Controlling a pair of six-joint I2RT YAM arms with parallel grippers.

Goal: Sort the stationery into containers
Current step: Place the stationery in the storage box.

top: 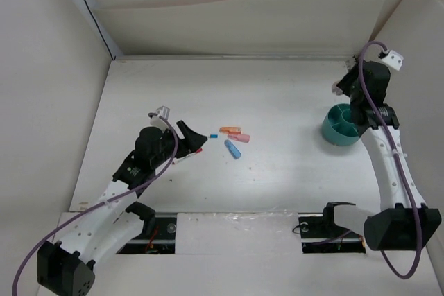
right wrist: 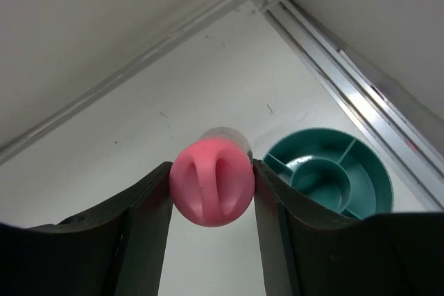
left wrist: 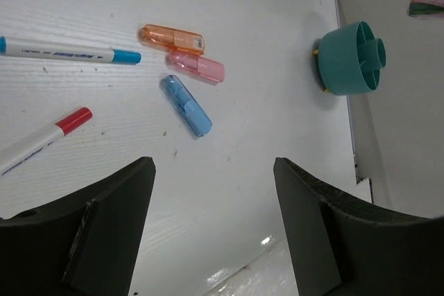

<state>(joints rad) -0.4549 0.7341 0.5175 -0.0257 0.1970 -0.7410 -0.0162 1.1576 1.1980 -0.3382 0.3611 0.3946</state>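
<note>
Far right, hidden: cylinder [right wrist: 211, 184] shows its rounded pink end from the right wrist; part of its greyish body is in sight beyond it. From the left wrist a pink-and-green sliver sits at the top right edge, cropped and blurred.
Right gripper [right wrist: 211, 195]: pinching the cylinder from both sides, off the table [top: 277, 192], beside the organizer [right wrist: 378, 178] and not inside it. Hard to pick out from above, where the arm covers it.
Organizer: round, teal, walls running out from a central hub. Its near side is cut off by the right finger. Compartments in view show only teal floor and walls.
Left gripper [left wrist: 214, 171]: jaws spread wide, nothing between them, well above the table near the loose items.
Pen [left wrist: 41, 140]: red cap and white barrel, cut off at the left edge, just ahead of the left finger.
Marker [left wrist: 69, 51]: white barrel, blue cap, lying flat. Dark print along the barrel, too small to read.
Cluster mid-table: orange piece [left wrist: 172, 38], pink piece [left wrist: 195, 66] and capsule [left wrist: 186, 105], close together, well apart from the organizer.
</note>
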